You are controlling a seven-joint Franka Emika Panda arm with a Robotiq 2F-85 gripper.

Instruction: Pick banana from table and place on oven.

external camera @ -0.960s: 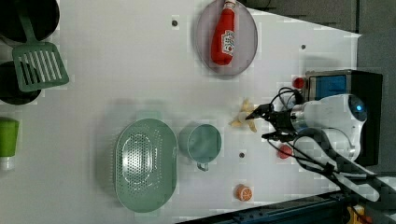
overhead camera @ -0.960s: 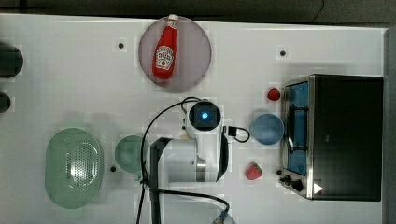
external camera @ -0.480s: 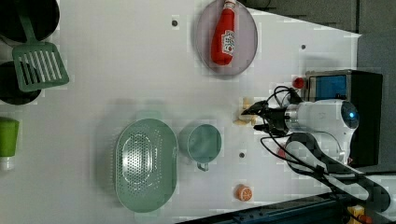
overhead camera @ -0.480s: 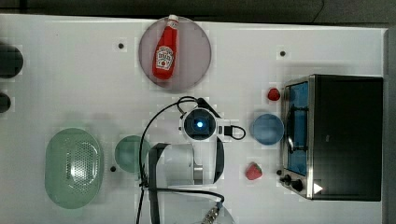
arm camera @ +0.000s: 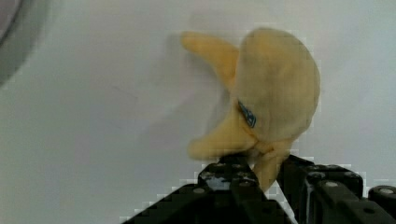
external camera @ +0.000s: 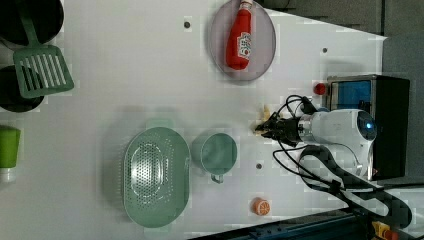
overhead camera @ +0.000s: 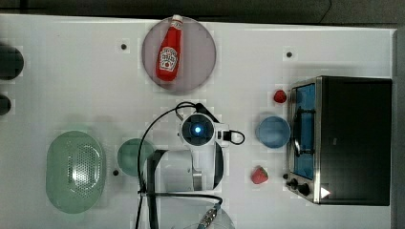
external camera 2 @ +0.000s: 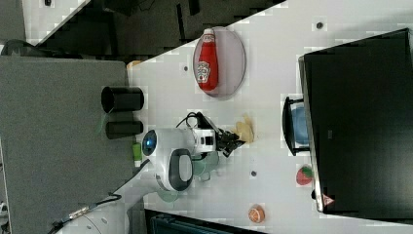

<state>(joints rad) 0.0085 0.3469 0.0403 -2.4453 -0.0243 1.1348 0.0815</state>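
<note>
While the left view has the gripper [external camera: 267, 127] down at the banana [external camera: 262, 120] on the table [external camera: 125, 90], near the oven [external camera: 372, 125] and between it and the green cup [external camera: 216, 153], the right view puts the banana [external camera 2: 245, 129] just beside the fingertips. Up close, the wrist view shows black fingers [arm camera: 233, 175] pinching one lobe of the banana [arm camera: 268, 100]; it looks soft, plush and light, so a firmer hold nearer the lobes' junction seems wiser.
</note>
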